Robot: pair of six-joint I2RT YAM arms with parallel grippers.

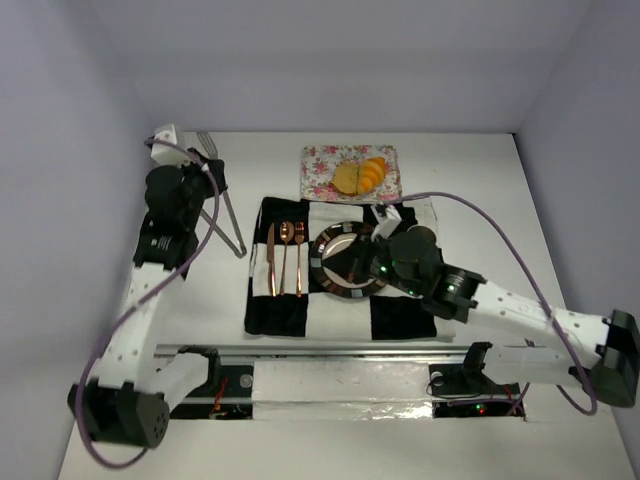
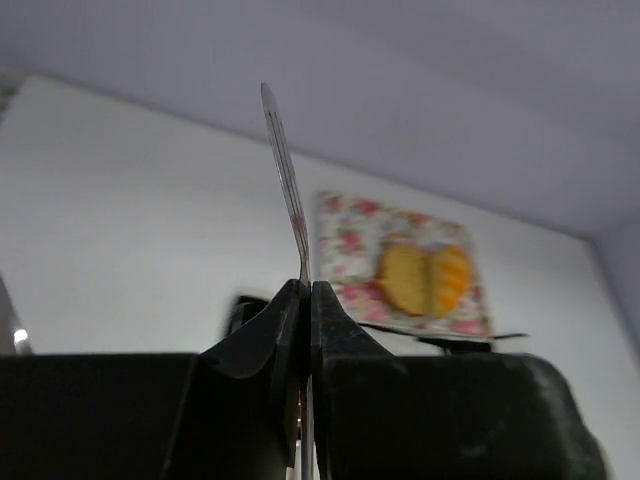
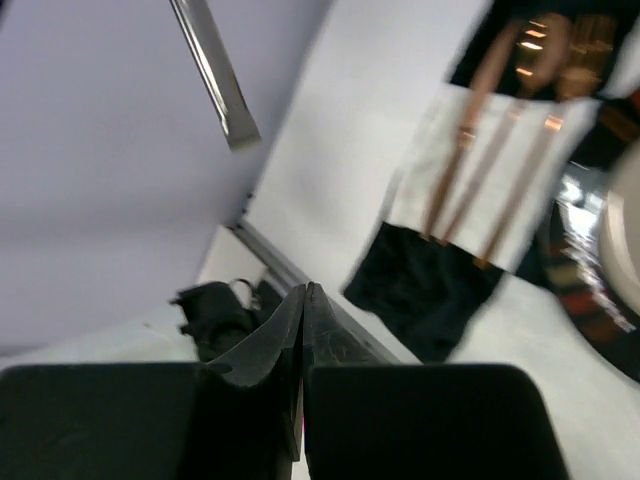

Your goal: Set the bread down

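The bread lies on a floral mat (image 1: 320, 170) at the back: a pale tan slice (image 1: 346, 178) and an orange ridged croissant (image 1: 372, 173) side by side. In the left wrist view the slice (image 2: 403, 278) and croissant (image 2: 451, 280) are ahead to the right. My left gripper (image 1: 211, 182) is shut (image 2: 305, 286) on metal tongs (image 2: 284, 170), left of the placemat. My right gripper (image 1: 354, 264) hovers over the striped-rim plate (image 1: 330, 277), shut (image 3: 303, 290) and empty.
A black-and-white checked placemat (image 1: 400, 315) holds the plate and three copper cutlery pieces (image 1: 285, 258), which also show in the right wrist view (image 3: 500, 150). The tongs' legs (image 1: 232, 228) reach toward the placemat's left edge. A metal rail (image 1: 320, 352) runs along the near edge.
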